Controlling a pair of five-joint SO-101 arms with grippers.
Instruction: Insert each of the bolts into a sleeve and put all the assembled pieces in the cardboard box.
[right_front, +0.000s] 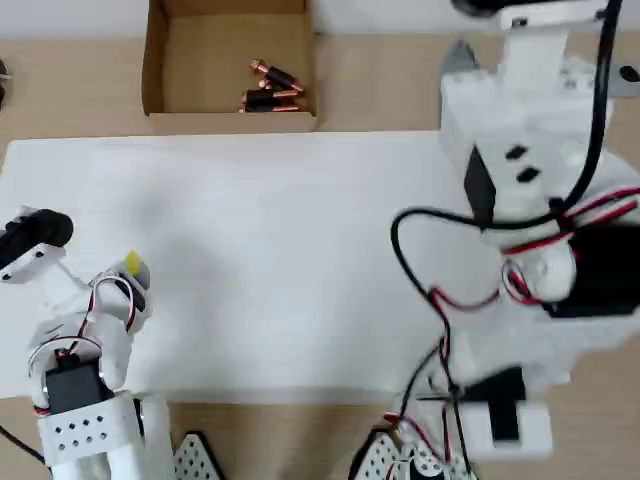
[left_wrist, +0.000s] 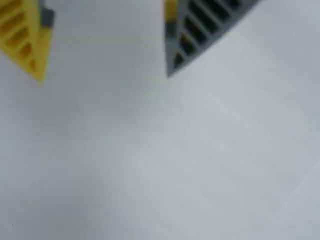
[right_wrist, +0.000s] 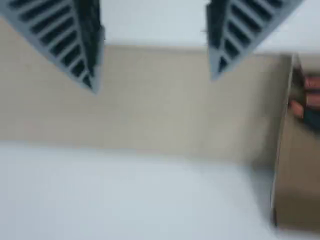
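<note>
left gripper (left_wrist: 103, 76) spread | right gripper (right_wrist: 153, 82) spread | assembled pieces (right_front: 272, 88) inside cardboard box (right_front: 153, 72)

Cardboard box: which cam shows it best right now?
High view. Nearly the whole cardboard box sits open beyond the white mat, with the assembled pieces lying inside. The right wrist view catches one side wall and a few copper ends beyond it. The left wrist view faces that mat.

Robotics lab bench, or hobby workshop. Signs:
- small printed left arm (right_front: 85, 330) and right arm (right_front: 530, 150) on wood worktop (right_front: 60, 90)
- exposed red-black wiring (right_front: 440, 300)
- white mat (right_front: 280, 270) under left gripper (left_wrist: 103, 76)
- box (right_front: 230, 122) of small metal parts (right_front: 272, 88) near right gripper (right_wrist: 152, 84)
</note>
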